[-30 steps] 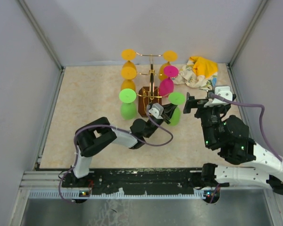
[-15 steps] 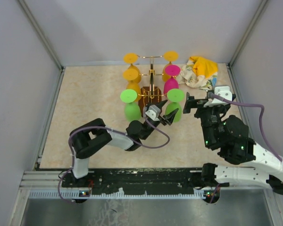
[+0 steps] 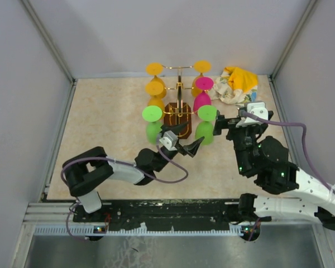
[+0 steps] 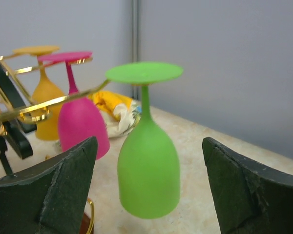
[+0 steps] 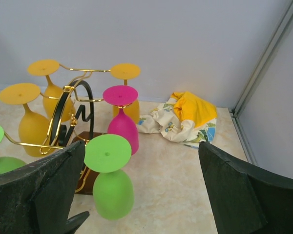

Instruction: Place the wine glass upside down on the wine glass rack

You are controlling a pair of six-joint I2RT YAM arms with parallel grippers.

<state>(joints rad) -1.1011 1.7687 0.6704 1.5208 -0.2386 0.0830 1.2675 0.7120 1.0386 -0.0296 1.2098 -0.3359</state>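
The wine glass [image 3: 205, 129] is green and hangs upside down, foot up, from a front right arm of the gold wire wine glass rack [image 3: 179, 86]. My left gripper [image 3: 186, 138] is open just in front of it, touching nothing. In the left wrist view the green bowl [image 4: 149, 170] hangs free beyond the spread fingers [image 4: 63, 185], with its foot resting on a gold arm [image 4: 49, 104]. My right gripper [image 3: 226, 124] stands open to the right of the glass. Its wrist view shows the green glass [image 5: 112, 192] low between its wide fingers [image 5: 44, 190].
The rack's dark wooden base [image 3: 176, 113] sits mid-table. Other upside-down glasses hang on it: a second green one [image 3: 152, 127], a pink one [image 3: 201, 97] and several yellow ones [image 3: 154, 89]. A crumpled yellow and white cloth [image 3: 234, 84] lies at the back right.
My left gripper has opened, let go of the green glass and drawn back toward the near left. The glass stays hanging on the rack. The right arm shifted slightly left.
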